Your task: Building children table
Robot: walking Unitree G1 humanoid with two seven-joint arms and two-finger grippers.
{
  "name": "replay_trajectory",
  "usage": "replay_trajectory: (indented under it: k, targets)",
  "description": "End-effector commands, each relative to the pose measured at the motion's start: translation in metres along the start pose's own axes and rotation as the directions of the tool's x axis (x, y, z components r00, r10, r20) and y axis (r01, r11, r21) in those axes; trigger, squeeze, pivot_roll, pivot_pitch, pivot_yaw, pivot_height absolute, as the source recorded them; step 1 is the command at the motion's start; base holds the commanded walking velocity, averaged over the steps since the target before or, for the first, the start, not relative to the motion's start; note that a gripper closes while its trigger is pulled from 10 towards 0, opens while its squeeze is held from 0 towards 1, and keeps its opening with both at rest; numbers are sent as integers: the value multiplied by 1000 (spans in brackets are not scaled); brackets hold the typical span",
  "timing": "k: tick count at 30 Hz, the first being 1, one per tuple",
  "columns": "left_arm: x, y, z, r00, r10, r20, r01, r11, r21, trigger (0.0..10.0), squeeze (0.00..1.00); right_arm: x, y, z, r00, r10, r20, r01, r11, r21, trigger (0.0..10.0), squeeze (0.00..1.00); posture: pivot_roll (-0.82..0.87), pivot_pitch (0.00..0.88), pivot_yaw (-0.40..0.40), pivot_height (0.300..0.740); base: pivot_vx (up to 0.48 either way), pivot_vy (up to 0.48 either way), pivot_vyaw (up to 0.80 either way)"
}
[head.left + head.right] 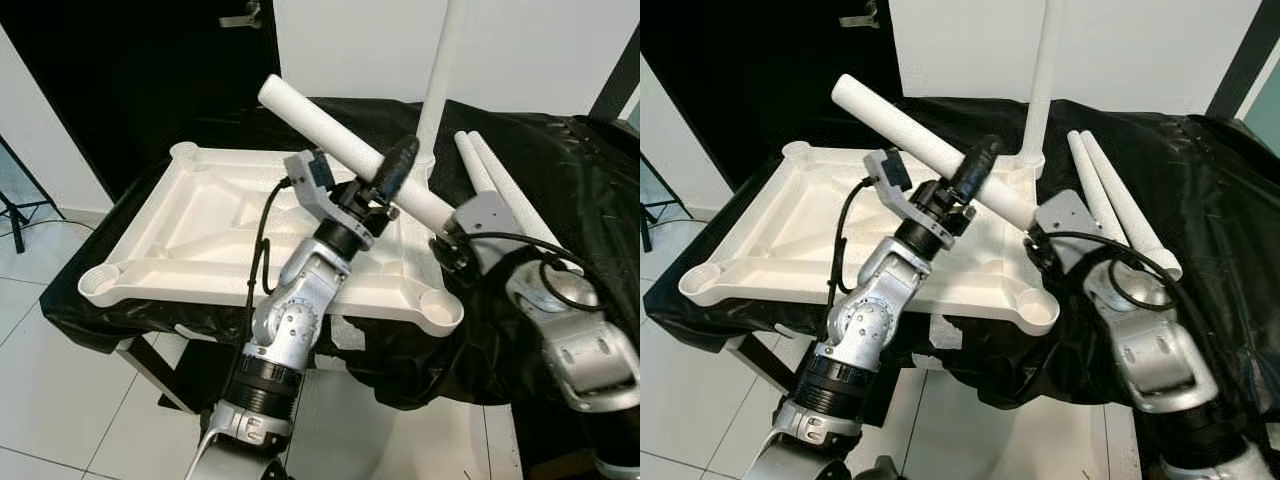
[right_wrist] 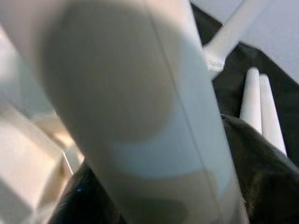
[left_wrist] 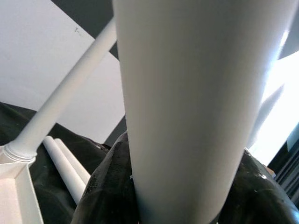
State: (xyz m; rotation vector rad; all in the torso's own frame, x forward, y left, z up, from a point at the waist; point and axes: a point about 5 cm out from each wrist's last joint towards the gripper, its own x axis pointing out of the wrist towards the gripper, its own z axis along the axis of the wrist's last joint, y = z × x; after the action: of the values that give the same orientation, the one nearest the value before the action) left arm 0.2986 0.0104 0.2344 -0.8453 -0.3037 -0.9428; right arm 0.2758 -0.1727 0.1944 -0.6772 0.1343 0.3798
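A white table top (image 1: 200, 240) lies upside down on a black-covered surface, with round sockets at its corners. One white leg (image 1: 440, 70) stands upright in the far right corner socket. A second white leg (image 1: 330, 140) is held tilted above the top. My left gripper (image 1: 390, 175) is shut on its middle, and my right gripper (image 1: 440, 232) is shut on its lower end. Both wrist views look along this leg (image 3: 187, 107), (image 2: 140, 112). Two more legs (image 1: 500, 185) lie side by side on the cloth to the right.
The black cloth (image 1: 590, 180) drapes over the support and hangs down at the front. White tiled floor (image 1: 60, 400) lies below. A dark doorway (image 1: 120, 80) is behind at the left, and a white wall (image 1: 530, 50) at the back.
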Motion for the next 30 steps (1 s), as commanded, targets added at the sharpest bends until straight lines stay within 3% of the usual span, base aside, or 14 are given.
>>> replay_trajectory:
  k: [1, 10, 14, 15, 16, 17, 18, 19, 23, 24, 28, 29, 30]
  targets:
    - [7, -18, 5, 977, -212, 38, 211, 977, 20, 0, 0, -4, 4, -9, 996, 74, -45, -74, 997, 7, 0, 0, 109, 0, 20, 740, 0, 0, 0]
    - [7, -17, 6, 978, -207, 34, 206, 978, 33, 0, 0, 0, 6, -13, 995, 83, -61, -82, 996, 24, 0, 0, 114, 0, 25, 740, 0, 0, 0]
    - [8, -17, 7, 979, -200, 34, 199, 979, 39, 314, 0, 6, 5, -10, 999, 21, -38, -19, 998, 54, 0, 0, 117, 0, 29, 740, 0, 0, 0]
    - [9, -16, 7, 981, -193, 32, 191, 981, 43, 4588, 0, 7, 5, -8, 1000, 4, -21, -3, 998, 58, 0, 0, 118, 0, 30, 740, 0, 0, 0]
    - [9, -16, 7, 982, -187, 31, 185, 982, 45, 4588, 0, 9, 10, -12, 998, 26, -54, -18, 987, 161, 0, 0, 118, 0, 30, 740, 0, 0, 0]
    - [9, -15, 7, 983, -180, 31, 178, 983, 45, 5608, 0, 12, 14, -12, 997, 41, -67, -26, 977, 213, 0, 0, 119, 0, 30, 740, 0, 0, 0]
    - [9, -15, 7, 983, -180, 31, 178, 983, 45, 5608, 0, 12, 14, -12, 997, 41, -67, -26, 977, 213, 0, 0, 119, 0, 30, 740, 0, 0, 0]
    - [9, -14, 7, 985, -169, 32, 167, 985, 33, 10000, 1000, 20, 17, -11, 998, 14, -69, 4, 966, 257, 0, 0, 118, 0, 30, 740, 0, 0, 0]
    - [9, -13, 7, 986, -165, 34, 164, 986, 27, 10000, 1000, 22, 15, -9, 998, -26, -51, 37, 969, 243, 0, 0, 118, 0, 29, 740, 0, 0, 0]
    - [9, -12, 7, 988, -152, 34, 151, 988, 33, 10000, 1000, 24, 13, -6, 996, -90, -21, 93, 970, 227, 0, 0, 118, 0, 29, 740, 0, 0, 0]
    - [10, -10, 7, 990, -135, 35, 133, 990, 43, 10000, 1000, 24, 12, -4, 988, -152, 9, 147, 969, 196, 0, 0, 121, 0, 28, 740, 0, 0, 0]
    - [10, -9, 7, 992, -124, 35, 123, 991, 51, 10000, 851, 24, 13, 0, 975, -215, 51, 204, 965, 167, 0, 0, 125, 0, 27, 740, 0, 0, 0]
    - [10, -9, 7, 992, -120, 34, 118, 991, 55, 10000, 184, 24, 15, 6, 961, -262, 88, 247, 957, 148, 0, 0, 126, 0, 26, 740, 0, 0, 0]
